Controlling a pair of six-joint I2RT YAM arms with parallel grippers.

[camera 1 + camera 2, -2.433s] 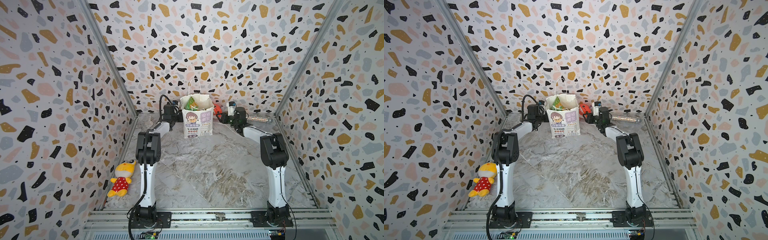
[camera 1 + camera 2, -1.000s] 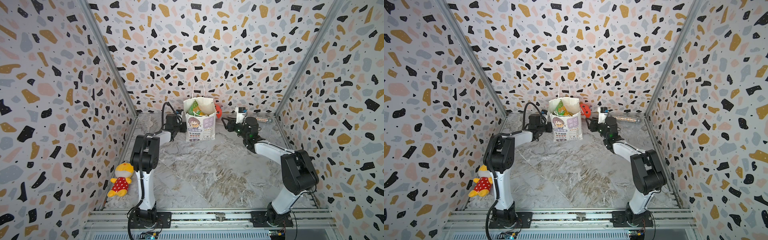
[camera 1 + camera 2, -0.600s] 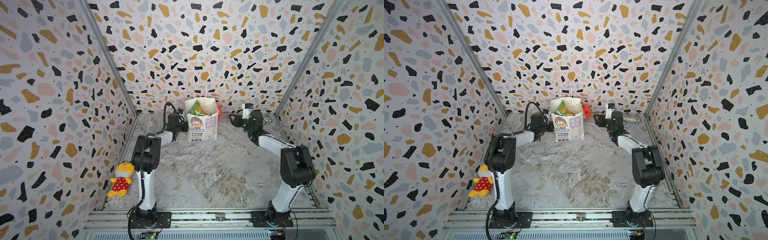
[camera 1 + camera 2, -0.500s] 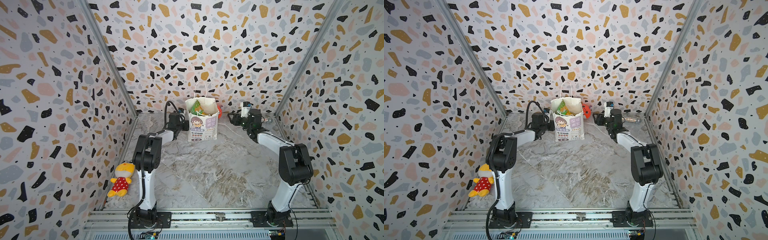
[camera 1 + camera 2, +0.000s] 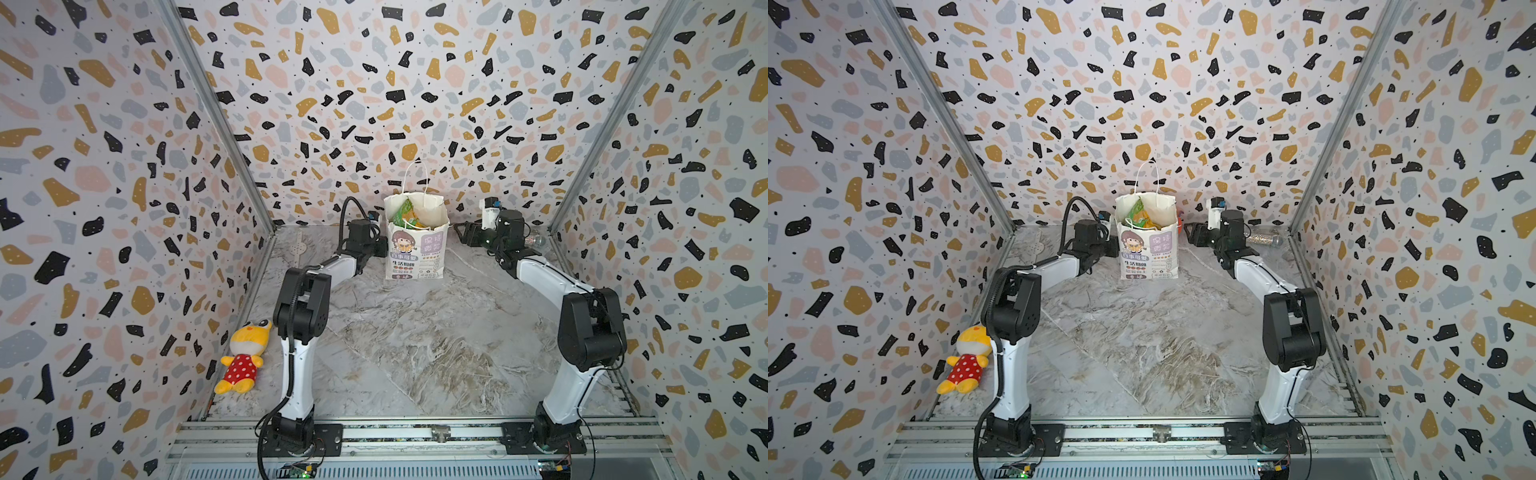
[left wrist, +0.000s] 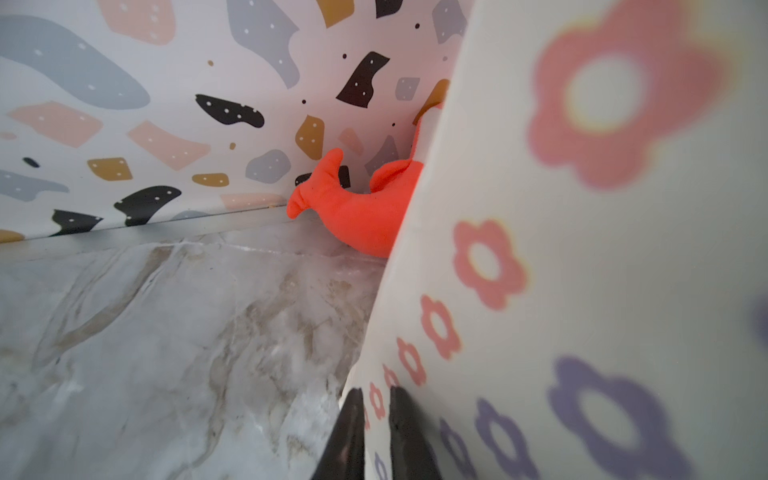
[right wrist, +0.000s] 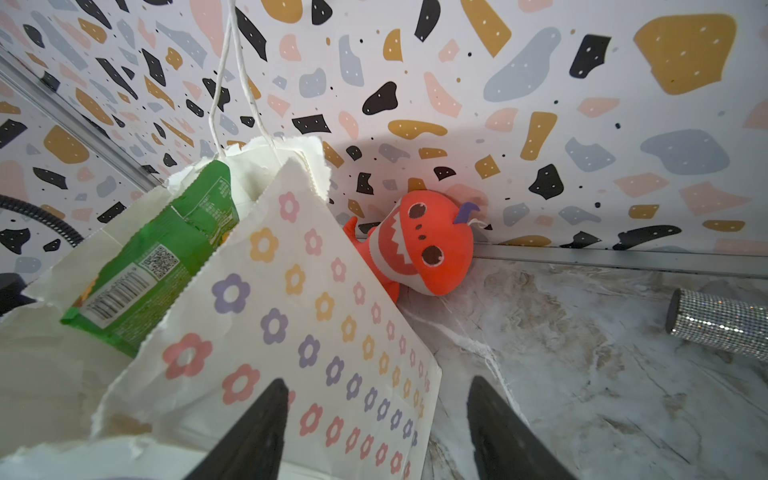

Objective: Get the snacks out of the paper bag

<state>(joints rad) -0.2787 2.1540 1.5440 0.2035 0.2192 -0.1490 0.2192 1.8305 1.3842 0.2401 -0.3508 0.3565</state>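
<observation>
Left edge: a yellow plush doll (image 5: pixel 245 357) in a red spotted dress lies by the left wall near the front of the tabletop (image 5: pixel 415 353), just beside the left arm (image 5: pixel 299 316).
Left gripper: the left gripper (image 6: pixel 376 399) sits low at the bag's left side. Its tips stand a narrow slit apart with flowered paper showing in the slit, and I cannot tell whether they pinch it.
Paper bag: the paper bag (image 5: pixel 415 253) stands upright near the middle of the rear edge, mouth open, one cord handle raised.
Snacks: the snacks (image 5: pixel 409 216) are inside the bag, showing at its mouth; a green packet (image 7: pixel 166 257) leans on the inner wall.
Behind the bag: a red-orange plush (image 7: pixel 424 245) sits against the rear wall (image 5: pixel 374 104), partly hidden by the bag.
Right gripper: the right gripper (image 7: pixel 377 380) hangs near the bag's right side, jaws wide apart, holding nothing.
Rear right corner: a glittery silver tube (image 7: pixel 723 320) lies on its side, just right of the right arm (image 5: pixel 590 328) at its wrist.
Open room: from the bag forward to the front rail (image 5: pixel 415 432) the tabletop lies open between the arms; walls close the left, rear and right edges.
</observation>
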